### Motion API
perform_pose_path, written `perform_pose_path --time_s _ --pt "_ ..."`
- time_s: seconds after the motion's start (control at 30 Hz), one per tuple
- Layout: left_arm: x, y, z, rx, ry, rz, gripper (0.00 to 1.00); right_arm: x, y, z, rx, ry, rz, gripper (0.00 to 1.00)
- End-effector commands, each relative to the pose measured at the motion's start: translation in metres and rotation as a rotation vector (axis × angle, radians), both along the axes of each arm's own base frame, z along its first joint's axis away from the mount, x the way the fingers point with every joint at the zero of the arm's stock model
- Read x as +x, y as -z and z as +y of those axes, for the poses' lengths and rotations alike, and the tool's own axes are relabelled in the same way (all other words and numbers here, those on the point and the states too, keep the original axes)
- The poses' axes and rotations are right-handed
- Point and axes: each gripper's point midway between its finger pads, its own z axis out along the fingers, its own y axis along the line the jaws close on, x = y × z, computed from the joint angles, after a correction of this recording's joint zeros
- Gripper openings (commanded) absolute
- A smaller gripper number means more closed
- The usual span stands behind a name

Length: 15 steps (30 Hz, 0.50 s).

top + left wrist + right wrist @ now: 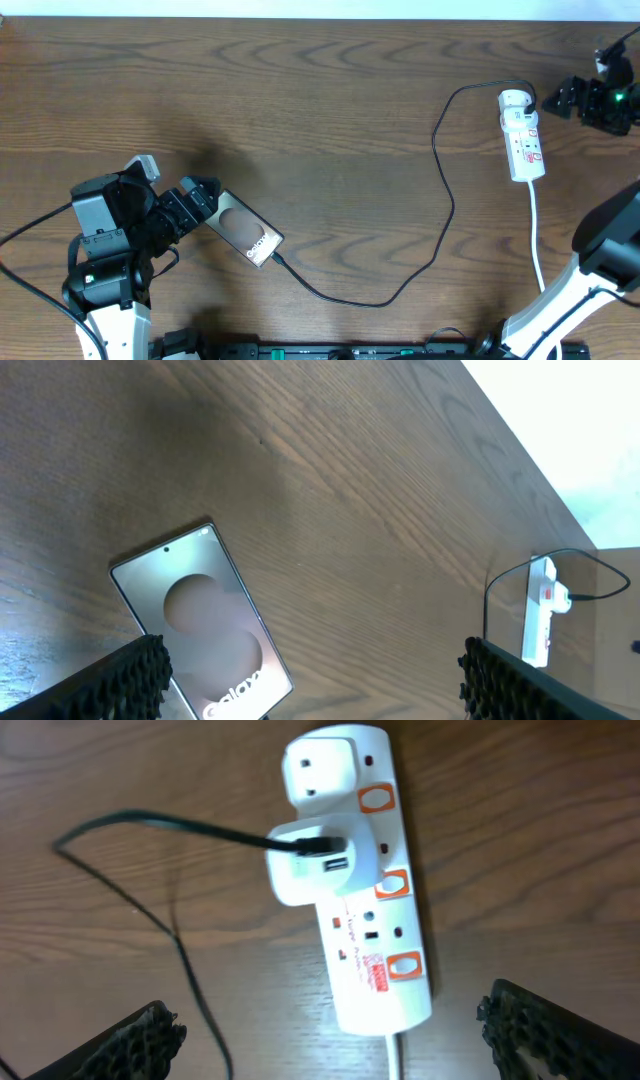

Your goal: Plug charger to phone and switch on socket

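Dark wood-grain table (300, 100) carries everything. Phone (245, 231), a flat brownish slab with a pale oval, lies angled at left; the thin black charger (446, 205) curves from its lower end to a boxy white adapter (310, 870) in the oblong white socket (523, 140). Left gripper (200, 203) stands spread wide at the phone's upper end, empty. Right gripper (555, 100), likewise spread and empty, hovers beside the socket.

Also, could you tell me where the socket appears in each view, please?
Overhead: the socket lies at the upper right, near the right arm.
Left wrist: the socket is small, at the far right.
Right wrist: the socket fills the centre.
Shared landmark: the charger's black cable looping off the socket.
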Motion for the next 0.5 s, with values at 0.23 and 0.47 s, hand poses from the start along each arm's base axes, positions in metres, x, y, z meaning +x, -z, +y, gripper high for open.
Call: perform_pose_path --time_s 0.23,0.47 --pt "0.004 0.001 0.002 0.019 0.011 0.009 0.91 0.013 0.042 0.0 0.039 -0.045 0.037 0.96" --pt "0.004 0.006 0.002 0.013 0.011 0.031 0.91 0.024 0.068 0.024 0.114 -0.089 0.054 0.89"
